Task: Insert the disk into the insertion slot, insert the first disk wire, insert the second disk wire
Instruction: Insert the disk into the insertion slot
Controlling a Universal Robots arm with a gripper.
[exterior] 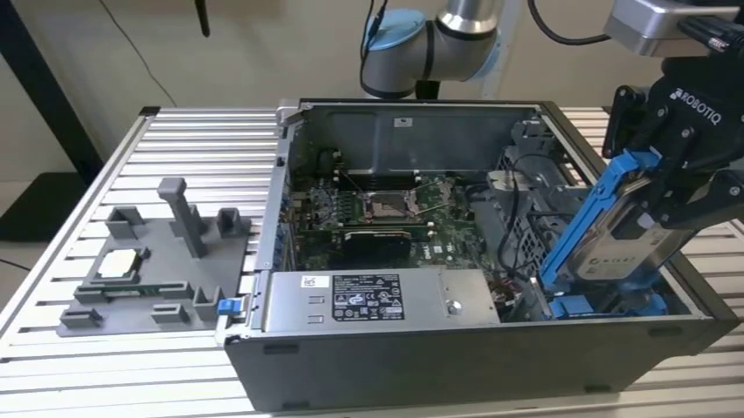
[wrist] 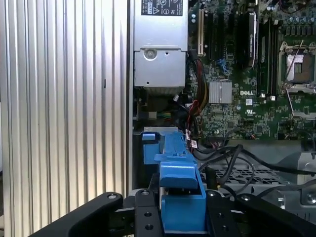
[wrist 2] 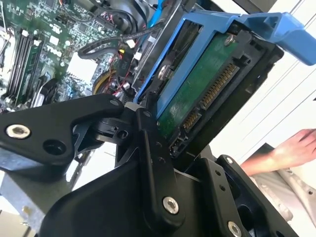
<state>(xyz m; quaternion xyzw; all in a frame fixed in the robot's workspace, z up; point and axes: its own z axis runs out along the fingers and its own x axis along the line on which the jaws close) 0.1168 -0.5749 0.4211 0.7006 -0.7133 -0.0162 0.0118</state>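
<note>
Exterior view: gripper (exterior: 665, 207) clamps tilted disk (exterior: 611, 248) over insertion slot (exterior: 607, 305).

Robotics lab, slotted aluminium table (exterior: 174, 139), opened computer (exterior: 465, 353)

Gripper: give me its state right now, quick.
Gripper: shut on the disk, which is held tilted with its lower end near the insertion slot.

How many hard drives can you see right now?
1. The disk, in its blue carrier, is clamped between the fingers, tilted over the insertion slot at the exterior view's right of the open computer case. More could be hidden inside the case.
</note>
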